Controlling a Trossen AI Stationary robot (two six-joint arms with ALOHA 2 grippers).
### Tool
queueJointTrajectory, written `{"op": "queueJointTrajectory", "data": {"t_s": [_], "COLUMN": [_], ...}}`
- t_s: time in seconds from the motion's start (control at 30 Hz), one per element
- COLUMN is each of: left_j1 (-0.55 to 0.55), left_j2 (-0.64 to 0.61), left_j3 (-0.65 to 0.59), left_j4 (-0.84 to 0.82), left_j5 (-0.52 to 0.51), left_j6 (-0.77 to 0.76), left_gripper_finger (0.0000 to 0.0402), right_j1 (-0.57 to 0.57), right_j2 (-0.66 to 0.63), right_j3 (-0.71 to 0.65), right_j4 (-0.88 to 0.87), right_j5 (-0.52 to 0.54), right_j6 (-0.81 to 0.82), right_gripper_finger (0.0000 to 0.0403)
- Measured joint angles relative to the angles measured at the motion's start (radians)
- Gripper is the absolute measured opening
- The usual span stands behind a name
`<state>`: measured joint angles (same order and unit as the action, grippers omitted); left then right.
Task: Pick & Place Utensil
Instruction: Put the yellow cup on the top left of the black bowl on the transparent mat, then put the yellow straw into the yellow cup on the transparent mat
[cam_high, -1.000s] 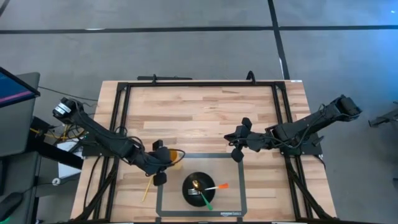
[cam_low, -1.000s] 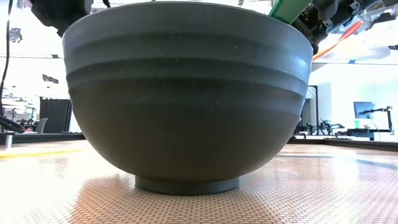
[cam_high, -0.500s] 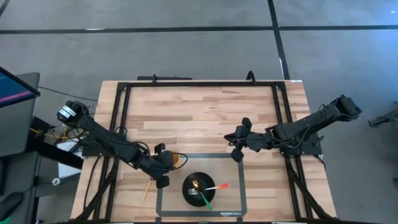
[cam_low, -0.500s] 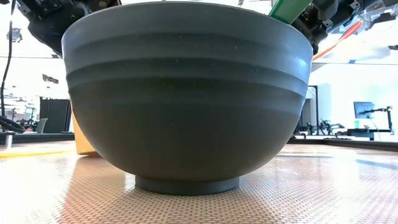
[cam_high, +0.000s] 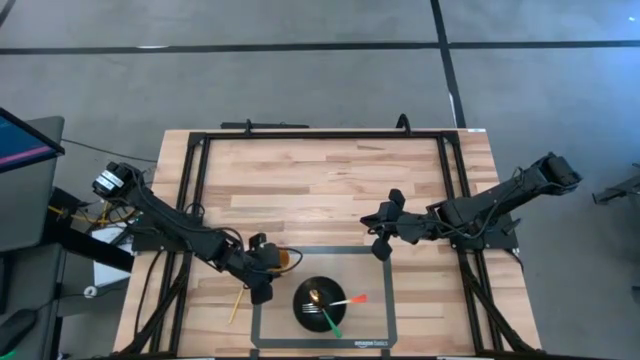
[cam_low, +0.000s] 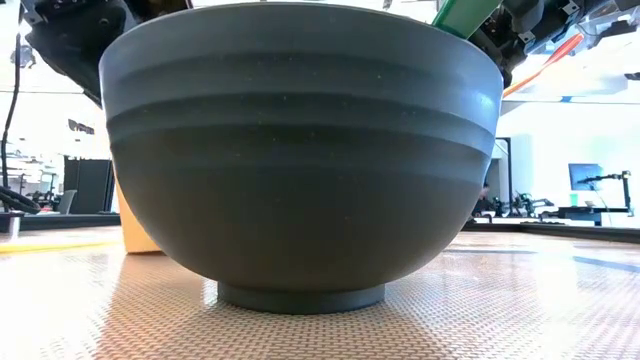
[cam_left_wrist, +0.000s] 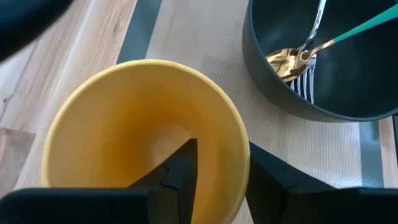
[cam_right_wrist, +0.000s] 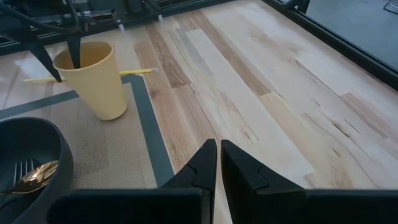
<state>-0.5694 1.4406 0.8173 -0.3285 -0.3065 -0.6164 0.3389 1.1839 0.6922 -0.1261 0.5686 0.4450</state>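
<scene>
Since a second ago the left gripper (cam_high: 262, 268) has carried the yellow cup (cam_left_wrist: 146, 134) a little toward the near side, and it now sits on the far left corner of the mat (cam_high: 375, 330), close beside the dark bowl (cam_high: 320, 302). Its fingers (cam_left_wrist: 180, 171) straddle the cup's rim, one inside the wall and one outside, with the cup upright. From table height the cup shows as a yellow sliver (cam_low: 135, 225) just left of the bowl (cam_low: 300, 150). Inside the bowl lie a gold spoon (cam_left_wrist: 287, 62) and a fork (cam_high: 312, 312), their green (cam_high: 330, 325) and orange (cam_high: 355, 299) handles leaning over the right rim. A yellow stick (cam_high: 236, 305) lies on the bare wood of the counter (cam_high: 320, 180), left of the mat. Over at the right, the right gripper (cam_high: 383, 232) hangs above the mat's far edge, its fingers (cam_right_wrist: 202, 168) pressed together and holding nothing.
</scene>
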Motion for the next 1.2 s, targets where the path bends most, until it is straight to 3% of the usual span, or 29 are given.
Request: {"op": "queueJointTrajectory", "data": {"t_s": [0.3,0.83,1.2], "left_j1": [0.0,0.001,0.001], "left_j2": [-0.03,-0.285,-0.343], "left_j3": [0.0,0.002,0.002], "left_j4": [0.03,0.027,-0.245], "left_j5": [-0.004,-0.11,-0.225], "left_j6": [0.007,0.061,0.001], "left_gripper_finger": [0.0113,0.0113,0.0113], "right_j1": [0.0,0.0,0.0], "right_j2": [0.0,0.0,0.0], "right_j3": [0.0,0.0,0.0], "right_j4": [0.0,0.0,0.0], "right_j5": [0.0,0.0,-0.003], "right_j6": [0.0,0.0,0.0], "right_gripper_finger": [0.0017,0.0017,0.0017]}}
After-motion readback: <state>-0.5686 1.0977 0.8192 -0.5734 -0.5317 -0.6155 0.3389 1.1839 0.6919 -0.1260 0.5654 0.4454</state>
